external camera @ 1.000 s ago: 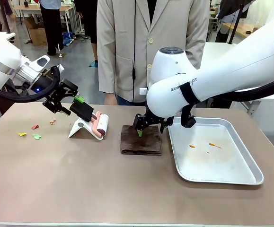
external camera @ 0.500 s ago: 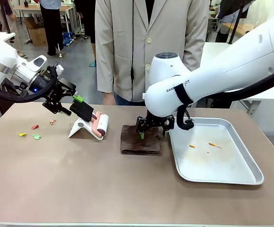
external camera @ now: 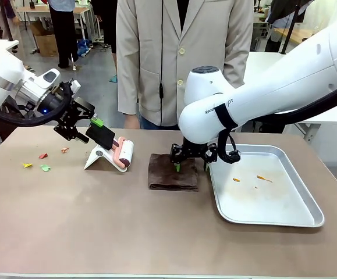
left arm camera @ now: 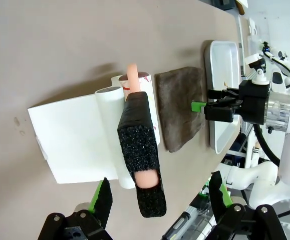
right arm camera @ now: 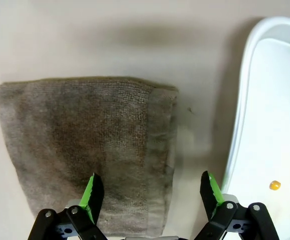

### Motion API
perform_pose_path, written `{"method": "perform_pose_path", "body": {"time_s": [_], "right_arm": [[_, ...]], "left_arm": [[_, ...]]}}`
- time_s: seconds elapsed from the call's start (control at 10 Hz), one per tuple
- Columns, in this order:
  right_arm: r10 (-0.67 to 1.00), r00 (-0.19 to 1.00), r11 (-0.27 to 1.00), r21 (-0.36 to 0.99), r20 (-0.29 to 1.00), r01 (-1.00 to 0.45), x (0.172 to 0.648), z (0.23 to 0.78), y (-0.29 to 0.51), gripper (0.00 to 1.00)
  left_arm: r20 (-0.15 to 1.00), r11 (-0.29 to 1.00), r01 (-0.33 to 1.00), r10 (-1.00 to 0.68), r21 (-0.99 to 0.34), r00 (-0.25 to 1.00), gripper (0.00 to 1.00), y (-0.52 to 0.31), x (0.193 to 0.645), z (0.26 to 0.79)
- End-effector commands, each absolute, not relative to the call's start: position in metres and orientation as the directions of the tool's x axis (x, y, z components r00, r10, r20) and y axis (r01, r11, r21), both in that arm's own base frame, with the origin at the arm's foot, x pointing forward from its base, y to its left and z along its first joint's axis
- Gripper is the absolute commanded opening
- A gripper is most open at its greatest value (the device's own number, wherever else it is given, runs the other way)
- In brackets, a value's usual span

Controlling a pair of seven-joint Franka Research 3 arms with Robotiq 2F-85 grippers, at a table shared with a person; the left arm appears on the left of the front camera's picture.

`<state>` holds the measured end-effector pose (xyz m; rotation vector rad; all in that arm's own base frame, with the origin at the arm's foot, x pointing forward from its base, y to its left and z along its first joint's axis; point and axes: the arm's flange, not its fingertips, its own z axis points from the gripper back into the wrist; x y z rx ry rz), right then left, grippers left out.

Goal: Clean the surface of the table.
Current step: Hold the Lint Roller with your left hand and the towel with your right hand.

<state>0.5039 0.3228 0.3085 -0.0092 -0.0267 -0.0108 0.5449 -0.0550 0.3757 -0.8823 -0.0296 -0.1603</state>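
- Poised right pincer (external camera: pixel 190 167), released, just over cloth (external camera: pixel 168 174) on worktop (external camera: pixel 98 221); probably needed lowering, then clenching.
- Poised left pincer (external camera: pixel 96 127), released, around roller handle (external camera: pixel 103 135), far left.

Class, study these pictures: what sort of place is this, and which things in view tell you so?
Probably a robotics lab: a white left arm and right arm reach over a brown table holding a cloth, lint roller and metal tray; a person stands opposite, with more work tables behind.

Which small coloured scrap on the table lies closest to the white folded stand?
The small orange scrap; the red scrap, green scrap and yellow scrap lie farther left.
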Motion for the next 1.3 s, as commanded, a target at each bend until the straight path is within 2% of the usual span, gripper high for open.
{"method": "perform_pose_path", "body": {"time_s": [0.0,0.6,0.7,0.8,0.9,1.1,1.2], "right_arm": [[-0.063,0.998,0.998,-0.012,0.016,0.063,0.5069,0.3099,0.3300,1.00],[-0.085,0.996,0.996,0.037,-0.022,0.086,0.5072,0.3069,0.3292,1.00],[-0.082,0.996,0.996,0.044,-0.031,0.083,0.5074,0.3064,0.3290,0.50],[-0.086,0.996,0.994,0.063,-0.037,0.089,0.5074,0.3059,0.3283,0.40],[-0.088,0.995,0.994,0.068,-0.043,0.090,0.5073,0.3057,0.3283,0.00],[-0.078,0.996,0.994,0.078,-0.054,0.082,0.5062,0.3041,0.3271,0.00],[-0.073,0.996,0.993,0.084,-0.055,0.077,0.5047,0.3035,0.3267,0.14]], "left_arm": [[0.101,0.623,0.173,-0.150,-0.763,0.984,1.00,-0.0511,0.5477,0.3760],[0.121,0.622,0.189,-0.151,-0.760,0.981,1.00,-0.0490,0.5484,0.3735],[0.130,0.627,0.195,-0.148,-0.754,0.980,0.47,-0.0484,0.5482,0.3736],[0.133,0.624,0.196,-0.147,-0.756,0.980,0.41,-0.0480,0.5480,0.3739],[0.137,0.625,0.200,-0.149,-0.755,0.979,0.00,-0.0476,0.5481,0.3739],[0.141,0.624,0.212,-0.161,-0.753,0.977,0.00,-0.0464,0.5483,0.3738],[0.147,0.624,0.214,-0.159,-0.751,0.976,0.14,-0.0459,0.5485,0.3742]]}}
